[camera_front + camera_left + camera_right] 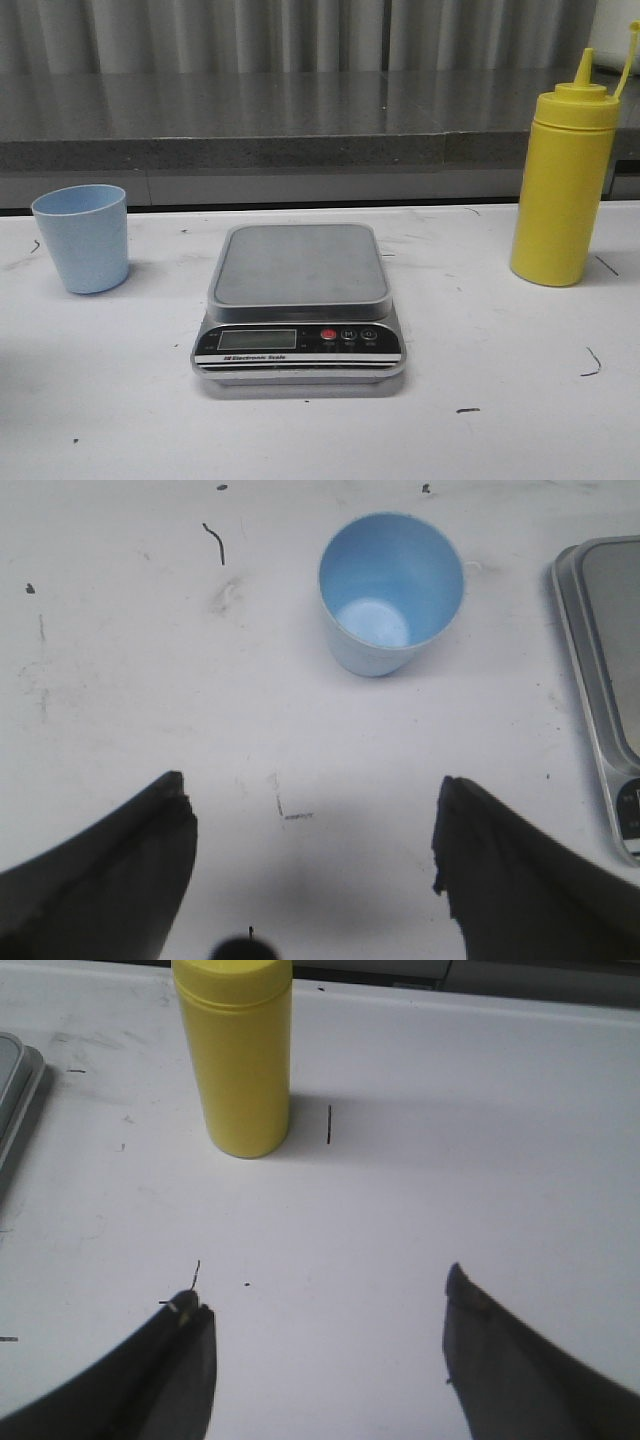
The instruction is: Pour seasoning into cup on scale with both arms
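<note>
The pale blue cup stands upright and empty on the white table, left of the scale. The silver scale sits mid-table with a bare grey platform. At the right stands the tall yellow seasoning bottle with its pointed nozzle. Neither gripper shows in the front view. In the left wrist view my left gripper is open over bare table, short of the cup, with the scale's edge at one side. In the right wrist view my right gripper is open, short of the bottle.
A grey stone ledge runs along the back of the table, with a ribbed wall behind it. Small dark marks dot the white table top.
</note>
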